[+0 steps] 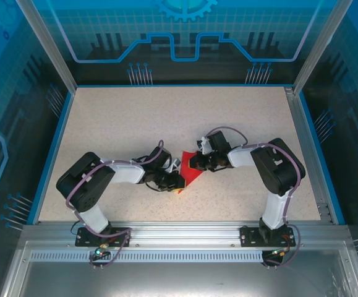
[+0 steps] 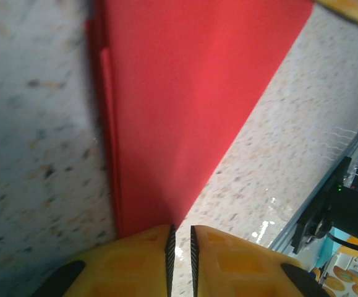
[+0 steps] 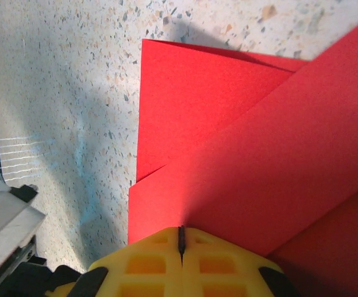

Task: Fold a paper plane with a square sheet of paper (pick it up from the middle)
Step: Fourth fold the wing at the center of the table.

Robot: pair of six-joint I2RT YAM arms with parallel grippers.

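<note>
Pinching folded square sheet of paper (image 3: 240, 161) on table (image 3: 73, 93): right tool (image 3: 180, 238).

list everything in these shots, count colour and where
paper: one, red, folded, mid table between the grippers
table: one, speckled beige, blue-edged
rail: one, silver, near edge under the arm bases
backdrop: blue printed panels, behind and at the sides
left arm: one, black and white, reaching in from the left
right arm: one, black and white, reaching in from the right
left gripper: one, yellow-tipped, nearly closed at the paper's tip
right gripper: one, yellow-tipped, shut on a paper flap
</note>
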